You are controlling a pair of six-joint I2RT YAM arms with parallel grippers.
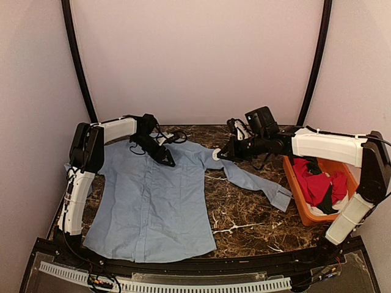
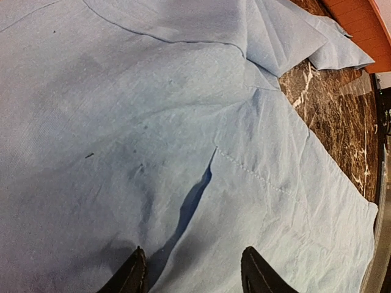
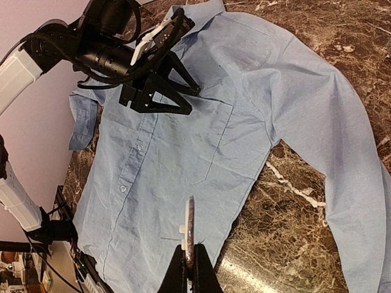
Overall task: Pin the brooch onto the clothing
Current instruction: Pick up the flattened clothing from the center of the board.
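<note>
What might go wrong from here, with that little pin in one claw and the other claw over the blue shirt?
1. The right gripper pinches the brooch by one edge only, so it may twist or slip when pressed on cloth.
2. The shirt lies loose and creased under the open left gripper near the pocket. A pinch there may bunch both layers, so the pin might catch front and back together.
</note>
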